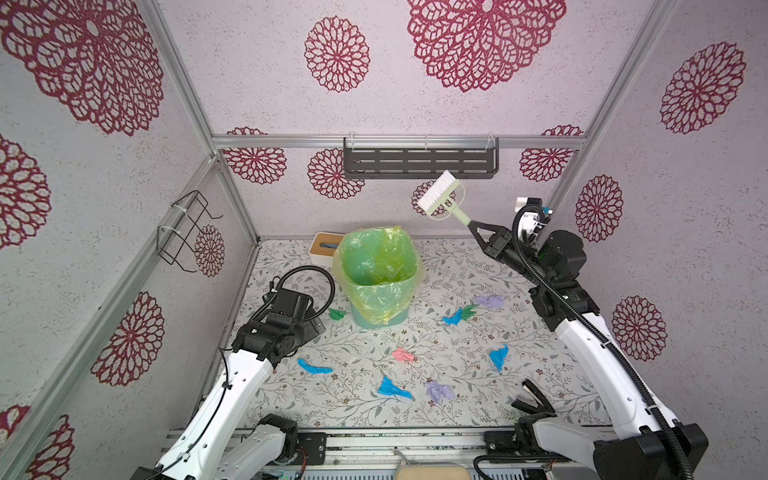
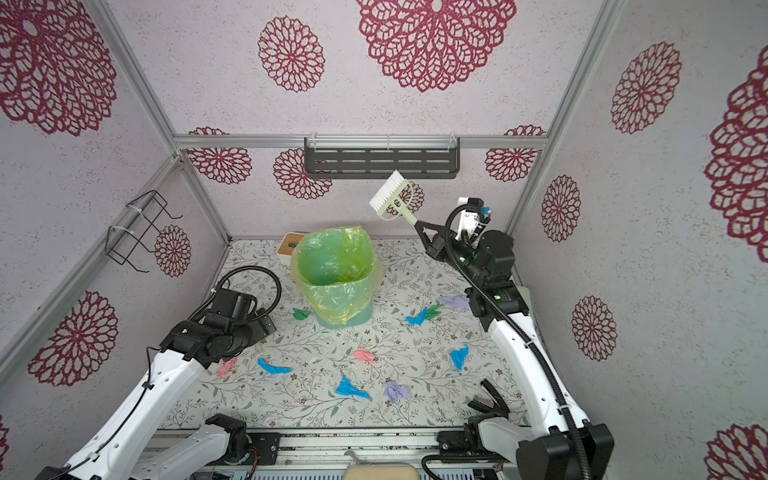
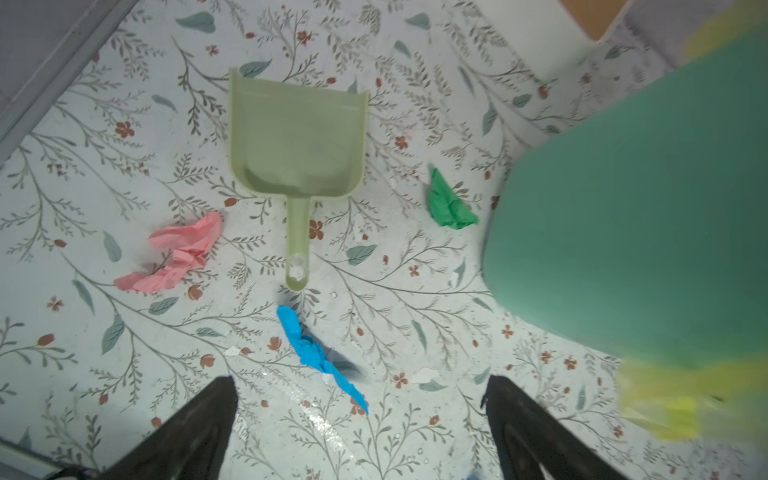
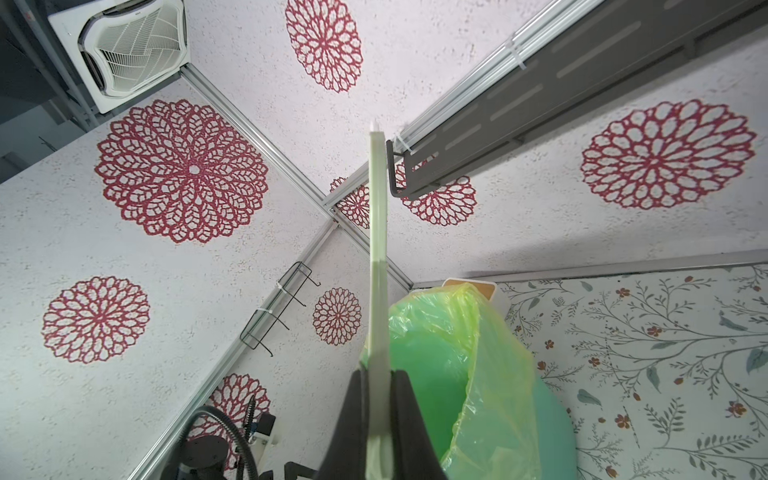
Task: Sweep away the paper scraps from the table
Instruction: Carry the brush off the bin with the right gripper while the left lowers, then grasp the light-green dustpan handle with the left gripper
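The paper scraps (image 1: 402, 355) lie loose on the table (image 1: 457, 270) around the bin (image 1: 360, 316). I count 10, in blue, green, pink and lilac. 1 green scrap (image 1: 337, 313) sits just left of the bin's foot. A blue, a green and a lilac one bunch together to its right. The rest are spread in front of the bin, well apart from it. 1 pink scrap (image 2: 226, 367) shows in my left wrist view and in one top view, the latter with it half tucked under my left arm.

The dustpan (image 3: 297, 137) lies flat to the left of the bin. My left wrist covers nearly all of it in both top views, and the pale smudges in its scoop are too faint to make out. My left gripper (image 3: 361, 380) hangs over the table with its jaws spread wide, holding nothing.

My right gripper (image 1: 473, 227) is clamped on the handle of the brush (image 1: 440, 195), raised behind and to the right of the bin with the white bristles uppermost.

The bin wears a yellow-green liner (image 1: 376, 266), and its inside shows only that liner. Behind the bin stands a white box with a tan top (image 1: 322, 247), partly hidden by the rim. In front of the bin and to its right lies a black hinged thing (image 1: 534, 395) that I cannot identify.
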